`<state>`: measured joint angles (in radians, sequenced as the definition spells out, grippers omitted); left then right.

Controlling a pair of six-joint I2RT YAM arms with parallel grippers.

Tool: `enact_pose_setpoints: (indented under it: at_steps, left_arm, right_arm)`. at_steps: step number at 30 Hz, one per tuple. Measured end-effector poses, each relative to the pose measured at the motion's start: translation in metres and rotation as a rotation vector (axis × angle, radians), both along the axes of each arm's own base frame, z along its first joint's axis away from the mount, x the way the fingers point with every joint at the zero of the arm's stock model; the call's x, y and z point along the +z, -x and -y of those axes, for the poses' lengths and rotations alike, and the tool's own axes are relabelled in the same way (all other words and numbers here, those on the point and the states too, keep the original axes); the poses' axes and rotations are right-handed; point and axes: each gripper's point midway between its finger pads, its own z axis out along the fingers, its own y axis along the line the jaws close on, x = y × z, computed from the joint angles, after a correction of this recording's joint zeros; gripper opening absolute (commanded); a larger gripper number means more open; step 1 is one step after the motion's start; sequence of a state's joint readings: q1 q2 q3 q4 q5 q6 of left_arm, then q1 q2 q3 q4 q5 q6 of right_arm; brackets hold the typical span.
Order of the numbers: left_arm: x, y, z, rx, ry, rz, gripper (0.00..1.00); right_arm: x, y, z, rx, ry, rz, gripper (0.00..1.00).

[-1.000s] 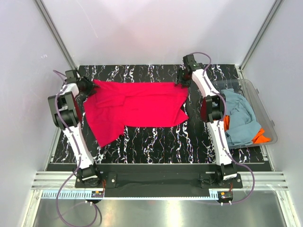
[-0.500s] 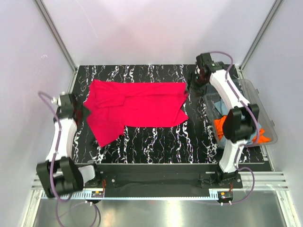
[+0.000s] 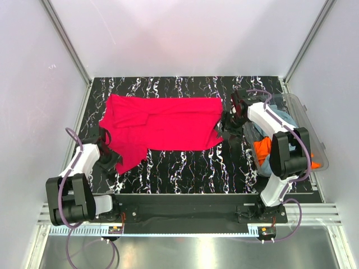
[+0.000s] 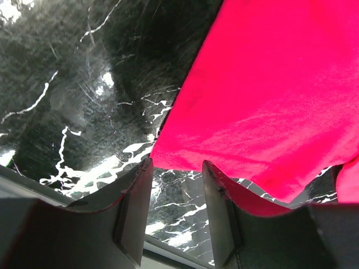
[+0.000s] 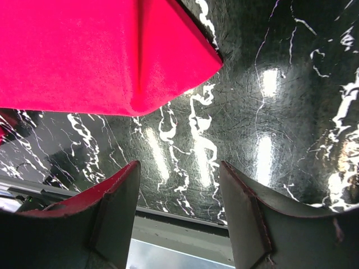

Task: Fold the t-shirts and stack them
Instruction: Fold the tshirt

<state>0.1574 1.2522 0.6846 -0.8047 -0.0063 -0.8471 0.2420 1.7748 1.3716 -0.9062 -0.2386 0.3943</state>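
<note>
The red t-shirt point(image 3: 162, 126) lies partly folded on the table point(image 3: 185, 165), toward 12 o'clock. The left claw point(image 4: 176, 179), fingers parted and gripping nothing, is at the shirt's 8 o'clock corner. The right claw point(image 5: 179, 179), likewise spread and empty, is at its 3 o'clock edge. An orange t-shirt point(image 3: 262, 148) sits in the tub point(image 3: 317, 134).

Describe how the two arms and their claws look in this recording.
The left arm and right arm are alike: white links between bulky black joints, on black bases, with thin purple cables looping alongside. The left claw and right claw each have two flat, dark grey, tapered fingers.
</note>
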Motion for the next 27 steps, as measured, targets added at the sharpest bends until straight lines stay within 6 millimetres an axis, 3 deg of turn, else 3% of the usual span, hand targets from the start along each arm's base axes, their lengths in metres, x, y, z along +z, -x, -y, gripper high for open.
enact_pose_setpoints:
  at_steps: [11, 13, 15, 18, 20, 23, 27]
  left_arm:
    - [-0.02, 0.012, 0.001, 0.049, 0.001, -0.105, 0.45]
    - [-0.021, 0.012, 0.001, 0.054, -0.001, -0.11, 0.39]
    - [-0.022, 0.012, 0.002, 0.057, 0.003, -0.111, 0.22]
    - [-0.022, 0.006, 0.003, 0.051, 0.016, -0.09, 0.05]
    - [-0.021, 0.002, 0.005, 0.036, 0.023, -0.079, 0.0]
    - [-0.02, 0.0, 0.005, 0.015, 0.025, -0.069, 0.0]
    - [-0.02, -0.007, 0.005, -0.006, 0.027, -0.048, 0.0]
  right_arm:
    - [-0.005, -0.005, -0.004, -0.018, -0.021, 0.02, 0.66]
    - [-0.008, -0.007, -0.004, -0.027, -0.023, 0.022, 0.64]
    - [-0.012, -0.008, -0.005, -0.044, -0.025, 0.016, 0.61]
    - [-0.025, -0.013, -0.005, -0.09, -0.015, -0.002, 0.58]
    - [-0.036, -0.016, -0.003, -0.127, 0.003, -0.013, 0.54]
    - [-0.048, -0.019, 0.0, -0.184, 0.022, -0.018, 0.47]
    - [-0.058, -0.024, 0.002, -0.267, 0.029, -0.012, 0.48]
